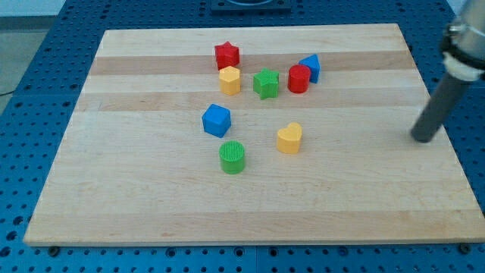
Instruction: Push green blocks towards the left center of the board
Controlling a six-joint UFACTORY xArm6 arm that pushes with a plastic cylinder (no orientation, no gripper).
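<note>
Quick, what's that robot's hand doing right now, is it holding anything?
No hand: just a dark rod. My tip moves at the view's right, holding nothing, far from the green star block and green cylinder block.

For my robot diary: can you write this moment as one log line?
my tip: far right, touching nothing | green cylinder, green star: mid-board, unpushed

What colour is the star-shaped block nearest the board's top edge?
Red: the red star, clear in the camera view.
</note>
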